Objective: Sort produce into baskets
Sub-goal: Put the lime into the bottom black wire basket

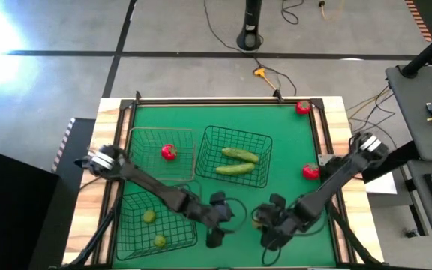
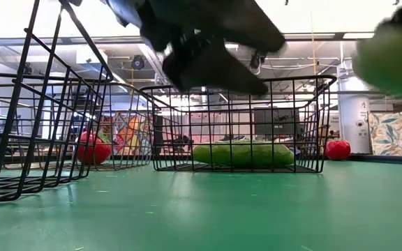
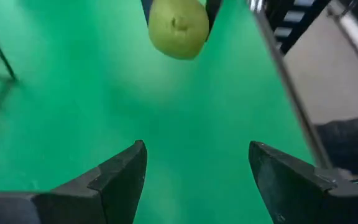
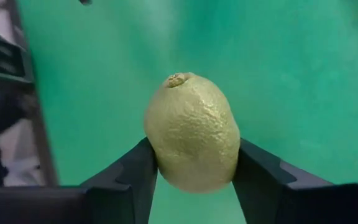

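Note:
My right gripper (image 1: 261,222) is shut on a small yellow-green fruit (image 4: 192,132), held above the green mat near the table's front edge. My left gripper (image 3: 197,165) stands open just to the left of it, pointing at the fruit (image 3: 179,28), with nothing between its fingers. Two more yellow-green fruits (image 1: 149,217) lie in the near-left basket (image 1: 130,240). A red tomato (image 1: 169,152) sits in the far-left basket (image 1: 137,139). Two cucumbers (image 1: 237,161) lie in the middle basket (image 1: 265,142). Two tomatoes (image 1: 310,172) rest loose on the mat at the right. My right gripper pinches the fruit's two opposite sides (image 4: 161,158) between its two fingers (image 4: 129,180). The fingers slant down from the table's right side. The fruit's nubbed end (image 4: 178,79) points away from the gripper. The fruit is lifted clear of the mat.
A raised dark rim (image 1: 317,135) runs round the green mat. The second loose tomato (image 1: 303,107) lies in the far right corner. Bare mat (image 1: 291,150) stretches between the middle basket and the right rim. The two grippers stand close together near the front.

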Tool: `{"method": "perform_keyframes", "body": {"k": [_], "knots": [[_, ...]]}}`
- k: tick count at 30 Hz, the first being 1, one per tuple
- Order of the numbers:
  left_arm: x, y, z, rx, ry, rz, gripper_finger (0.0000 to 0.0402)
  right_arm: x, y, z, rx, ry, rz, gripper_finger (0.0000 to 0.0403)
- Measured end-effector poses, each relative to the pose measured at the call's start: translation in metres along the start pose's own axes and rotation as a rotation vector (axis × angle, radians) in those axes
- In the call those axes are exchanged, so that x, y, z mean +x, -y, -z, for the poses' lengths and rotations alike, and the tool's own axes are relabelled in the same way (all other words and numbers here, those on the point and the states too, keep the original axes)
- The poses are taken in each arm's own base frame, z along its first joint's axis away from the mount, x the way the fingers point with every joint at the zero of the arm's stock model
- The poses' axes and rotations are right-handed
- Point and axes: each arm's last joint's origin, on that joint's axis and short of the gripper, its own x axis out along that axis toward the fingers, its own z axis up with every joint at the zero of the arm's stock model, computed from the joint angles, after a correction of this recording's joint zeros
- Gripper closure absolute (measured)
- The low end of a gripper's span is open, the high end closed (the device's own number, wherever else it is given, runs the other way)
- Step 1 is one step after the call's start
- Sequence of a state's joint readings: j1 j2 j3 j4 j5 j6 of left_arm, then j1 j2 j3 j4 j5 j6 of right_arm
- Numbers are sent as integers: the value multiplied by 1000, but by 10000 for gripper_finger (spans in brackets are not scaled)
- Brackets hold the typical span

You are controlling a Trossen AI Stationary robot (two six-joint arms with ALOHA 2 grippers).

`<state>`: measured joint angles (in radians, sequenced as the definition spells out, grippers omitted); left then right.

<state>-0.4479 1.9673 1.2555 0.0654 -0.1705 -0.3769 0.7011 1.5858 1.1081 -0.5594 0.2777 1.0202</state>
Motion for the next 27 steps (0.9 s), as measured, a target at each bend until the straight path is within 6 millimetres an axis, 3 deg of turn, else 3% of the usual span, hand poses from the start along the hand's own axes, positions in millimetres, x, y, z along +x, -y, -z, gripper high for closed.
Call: {"method": "perform_keyframes", "body": {"k": [5,9,16,27], "knots": [[22,7,6,15,-84,-27,137,40,-3,13,15,-84,47,193],[45,17,10,15,-82,-16,137,54,-13,11,4,-89,54,172],[75,24,12,30,-30,-128,137,54,-25,5,-48,-92,30,141],[84,21,13,24,37,-232,137,50,-30,1,-108,-45,-8,103]]}}
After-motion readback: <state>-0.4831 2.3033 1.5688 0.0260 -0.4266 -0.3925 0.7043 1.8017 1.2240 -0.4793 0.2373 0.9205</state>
